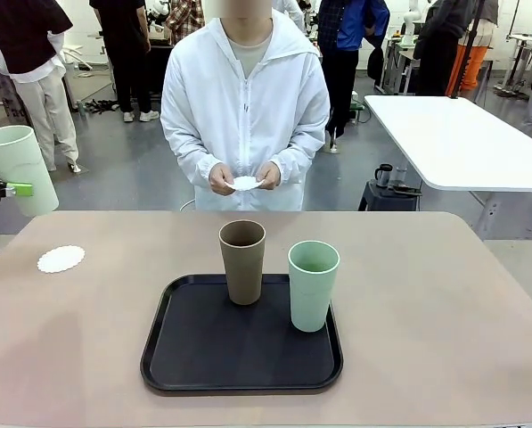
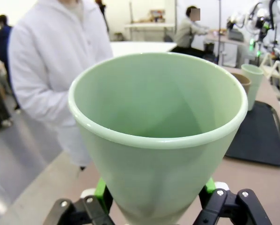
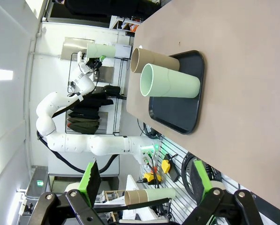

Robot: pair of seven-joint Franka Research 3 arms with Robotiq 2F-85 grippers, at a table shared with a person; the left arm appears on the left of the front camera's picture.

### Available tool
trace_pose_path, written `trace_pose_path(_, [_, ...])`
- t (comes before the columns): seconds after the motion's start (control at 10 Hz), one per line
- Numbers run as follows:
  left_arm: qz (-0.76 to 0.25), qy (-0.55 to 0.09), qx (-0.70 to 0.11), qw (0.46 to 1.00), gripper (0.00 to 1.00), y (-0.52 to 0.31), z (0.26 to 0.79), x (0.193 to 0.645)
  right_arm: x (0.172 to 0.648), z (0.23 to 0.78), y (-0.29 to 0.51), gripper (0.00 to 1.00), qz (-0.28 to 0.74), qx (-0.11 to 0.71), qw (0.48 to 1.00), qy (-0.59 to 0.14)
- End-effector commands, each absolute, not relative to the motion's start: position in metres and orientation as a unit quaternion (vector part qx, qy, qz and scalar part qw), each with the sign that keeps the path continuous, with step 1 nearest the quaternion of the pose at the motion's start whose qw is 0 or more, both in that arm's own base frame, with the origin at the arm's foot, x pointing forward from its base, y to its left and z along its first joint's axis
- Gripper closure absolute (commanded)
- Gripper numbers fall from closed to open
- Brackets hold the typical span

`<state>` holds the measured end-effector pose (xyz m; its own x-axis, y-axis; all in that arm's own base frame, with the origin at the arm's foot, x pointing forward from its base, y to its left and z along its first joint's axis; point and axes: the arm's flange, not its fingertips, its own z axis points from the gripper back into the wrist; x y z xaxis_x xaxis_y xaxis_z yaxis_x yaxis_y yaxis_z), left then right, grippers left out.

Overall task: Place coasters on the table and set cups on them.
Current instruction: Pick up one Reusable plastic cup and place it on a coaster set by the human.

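Table (image 1: 444, 303): beige top; person (image 1: 244, 98) in white jacket stood at its 12 o'clock edge.
Tray (image 1: 185, 357): black, mid-table, toward 6 o'clock.
Held cup (image 1: 18, 169): mint, upright, raised off the table at the 9 o'clock edge.
Tray cups: brown cup (image 1: 242, 261) at tray's 12 o'clock; mint cup (image 1: 313, 285) just beside it at 4 o'clock.
Left gripper (image 2: 154, 199): pinched the Held cup's lower half, a green pad on either side.
Right gripper (image 3: 147, 187): fingers spread wide, nothing between.
Coasters: first coaster (image 1: 61, 259) flat on table at tray's 10 o'clock; second coaster (image 1: 245, 183) held by the person.
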<state>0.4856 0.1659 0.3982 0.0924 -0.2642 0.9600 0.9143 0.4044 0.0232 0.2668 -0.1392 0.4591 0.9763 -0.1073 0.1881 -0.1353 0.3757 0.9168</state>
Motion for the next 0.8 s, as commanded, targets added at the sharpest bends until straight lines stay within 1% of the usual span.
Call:
trace_pose_path(0.0, [-0.440, -0.509, -0.318, 0.668, 0.15, 0.1696, 0.3982, 0.4857, 0.2670, 0.4592, -0.1398, 0.00, 0.011, 0.565, 0.818, -0.111])
trace_pose_path(0.7, [-0.440, -0.509, -0.318, 0.668, 0.15, 0.1696, 0.3982, 0.4857, 0.2670, 0.4592, -0.1398, 0.00, 0.011, 0.565, 0.818, -0.111])
